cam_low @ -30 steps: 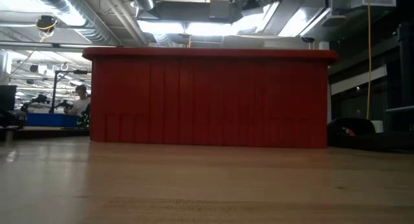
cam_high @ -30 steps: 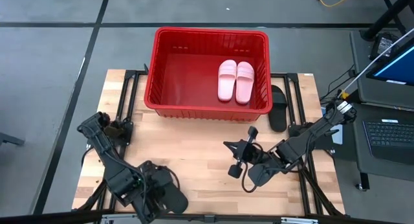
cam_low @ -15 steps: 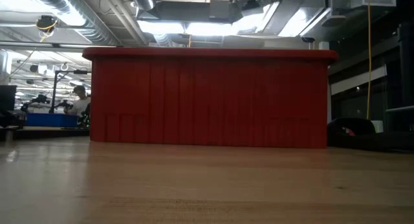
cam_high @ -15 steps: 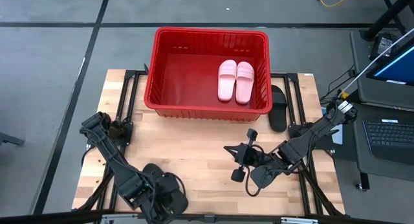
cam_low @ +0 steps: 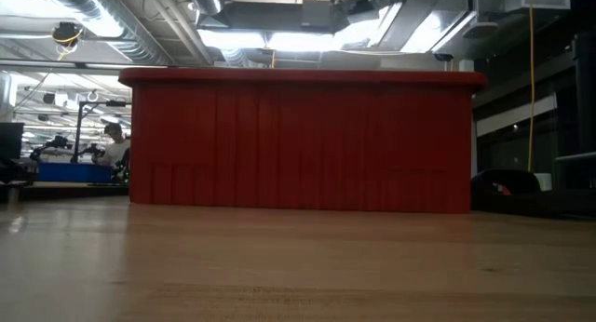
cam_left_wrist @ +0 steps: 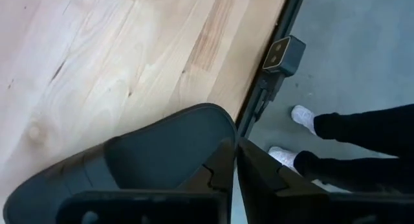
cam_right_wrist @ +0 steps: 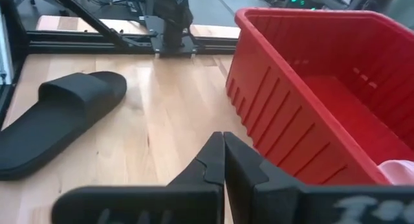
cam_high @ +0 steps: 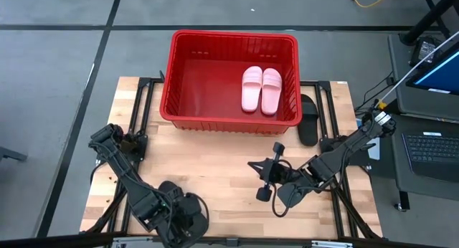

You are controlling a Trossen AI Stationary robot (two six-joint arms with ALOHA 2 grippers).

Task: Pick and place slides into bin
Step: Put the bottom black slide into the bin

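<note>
The red bin stands at the table's far side, with two pale pink slides lying side by side in its right half. One black slide lies flat on the table right of the bin. Another black slide lies by the table's near edge, in the high view mostly hidden under my left arm. My left gripper is shut and slants down over this slide's rounded end. My right gripper hangs shut in the air over the table's middle; in the right wrist view it holds nothing. My left gripper's shut fingertips stand over the rim of the black slide's rounded end, slanting down toward the table's near edge. The finger hides the spot, so I cannot tell whether they touch it. The slide lies flat on the table.
Bare wood lies between the bin and both arms. A small camera sits on the table's near edge beside the left gripper. A person's legs and white shoes show on the floor beyond that edge. A laptop stands right of the table.
My left gripper has sunk and gone a little toward the table's near edge, coming down over the near black slide, then kept still. The slide has stayed where it lay.
</note>
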